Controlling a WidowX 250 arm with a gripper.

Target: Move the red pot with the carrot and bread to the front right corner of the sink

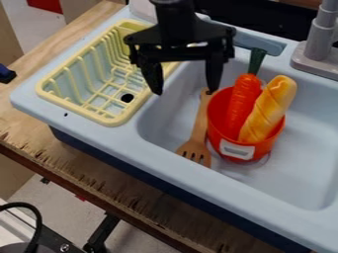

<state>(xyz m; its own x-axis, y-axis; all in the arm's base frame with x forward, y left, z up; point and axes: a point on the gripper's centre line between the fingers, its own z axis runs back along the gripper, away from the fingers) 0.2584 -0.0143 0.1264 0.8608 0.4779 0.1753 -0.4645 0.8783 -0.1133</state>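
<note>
You've got nothing grasped: gripper [184, 92] is over the back-left part of the sink [170, 159], fingers apart, nothing between them. Reads as a pre-grasp pose. Nearest item is the wooden slotted spatula [200, 121], in the basin, slots toward the front wall, handle running back beside the red pot [220, 132]. One fingertip overlaps the handle end in view; can't tell if they touch.

Any grasp on that handle calls for centering the fingers across it, then a straight descent. Pot is the main obstacle: its wall is right beside the handle. Carrot [243, 101] and bread [269, 108] stand in it and stick up past the rim, so watch clearance on that side. Yellow dish rack [111, 120] sits left of the basin; gray faucet [323, 30] is back right.
</note>
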